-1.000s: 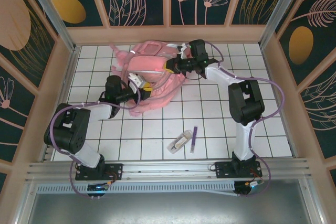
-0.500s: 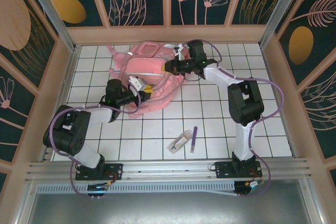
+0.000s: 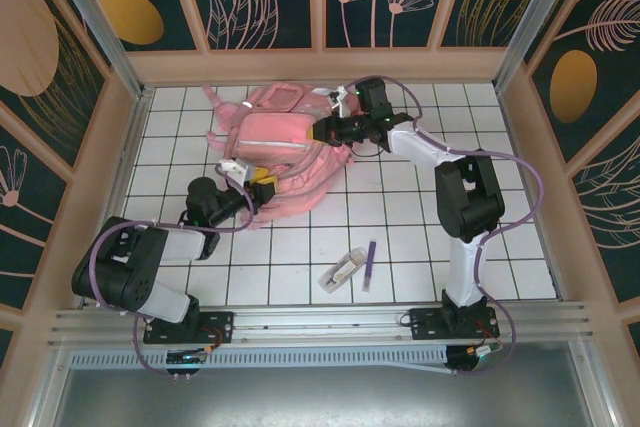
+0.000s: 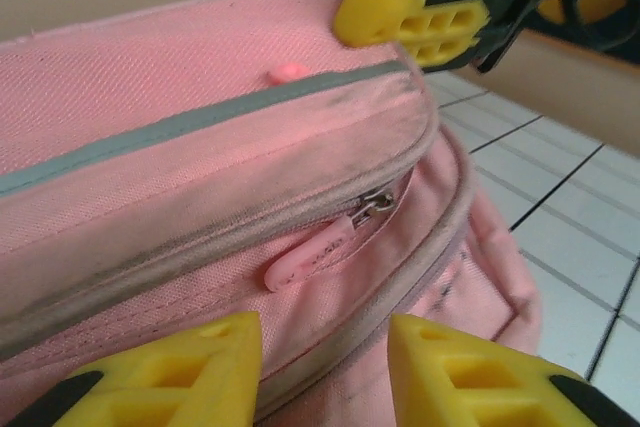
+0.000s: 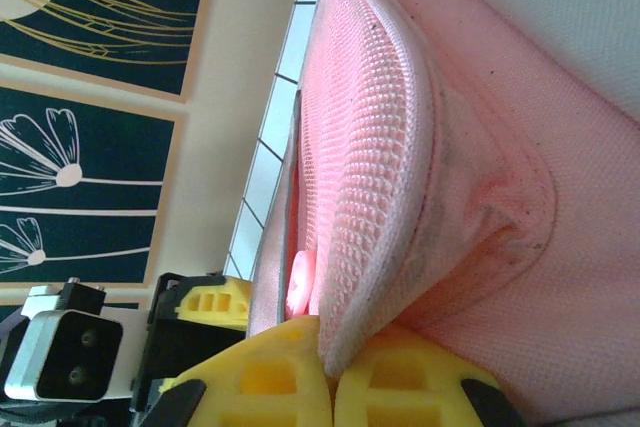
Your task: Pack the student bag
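Left gripper (image 4: 325, 352) should centre on the small zip pull (image 4: 310, 260), pinch it squarely and draw along the zip line, I judge, while the right gripper (image 5: 330, 362) tensions the fabric; a skewed pinch would likely slip off the soft tab. Its jaws stand partly apart, grasping nothing, the pull just ahead between them. That right gripper is clenched on a padded mesh edge of the bag (image 3: 285, 137), which lies near the table's (image 3: 400, 237) far edge, left of middle.
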Action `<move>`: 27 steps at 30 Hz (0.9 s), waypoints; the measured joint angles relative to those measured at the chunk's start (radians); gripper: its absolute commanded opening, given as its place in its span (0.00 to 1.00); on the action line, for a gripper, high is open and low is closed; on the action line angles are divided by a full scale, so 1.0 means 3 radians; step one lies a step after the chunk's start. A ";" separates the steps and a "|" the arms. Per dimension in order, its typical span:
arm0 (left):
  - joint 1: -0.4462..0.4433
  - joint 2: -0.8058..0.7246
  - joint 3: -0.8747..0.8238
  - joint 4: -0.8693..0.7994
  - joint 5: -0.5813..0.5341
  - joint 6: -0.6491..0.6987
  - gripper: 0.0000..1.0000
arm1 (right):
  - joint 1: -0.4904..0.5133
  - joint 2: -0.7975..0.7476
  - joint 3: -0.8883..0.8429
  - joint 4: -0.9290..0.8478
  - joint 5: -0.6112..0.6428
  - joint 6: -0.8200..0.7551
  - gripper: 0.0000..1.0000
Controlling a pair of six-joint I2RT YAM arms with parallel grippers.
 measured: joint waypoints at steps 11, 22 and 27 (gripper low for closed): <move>0.0075 -0.0137 0.0509 -0.0722 0.0085 0.0013 0.43 | 0.0001 -0.0027 0.0000 -0.0111 0.0037 -0.0111 0.00; 0.0048 0.0039 0.0315 -0.0646 0.0141 0.0423 0.37 | 0.0029 -0.0033 -0.0015 -0.0117 0.0047 -0.0139 0.00; 0.0017 0.0102 0.0287 -0.0561 0.0102 0.0486 0.24 | 0.0029 -0.0053 -0.0039 -0.0114 0.0048 -0.0161 0.00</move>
